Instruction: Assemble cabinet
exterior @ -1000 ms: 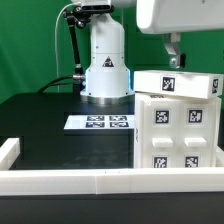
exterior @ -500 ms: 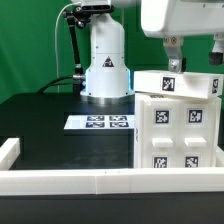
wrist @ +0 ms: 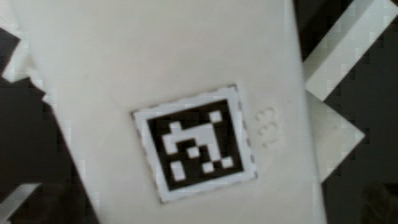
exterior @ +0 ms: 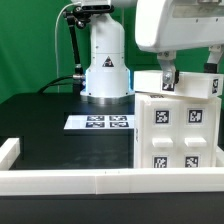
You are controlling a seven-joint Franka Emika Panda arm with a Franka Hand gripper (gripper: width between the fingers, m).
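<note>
The cabinet [exterior: 178,135] is the big white box at the exterior view's right, its square fronts each bearing a tag. A white slab [exterior: 195,88] with a tag lies across its top. My gripper [exterior: 190,70] hangs right over the slab. Its fingers stand apart, one finger [exterior: 168,76] low at the slab's near side and the other at the far right. It looks open and holds nothing. The wrist view is filled by a white panel [wrist: 160,90] with one black-and-white tag [wrist: 198,142]; no fingertips show there.
The marker board [exterior: 100,122] lies flat on the black table in front of the arm's white base [exterior: 105,65]. A long white rail [exterior: 90,180] runs along the front edge, with a short upturned end [exterior: 8,152] at the exterior view's left.
My gripper has come down towards the slab on the cabinet; its near finger now covers the slab's tag. The cabinet and slab have not moved.
</note>
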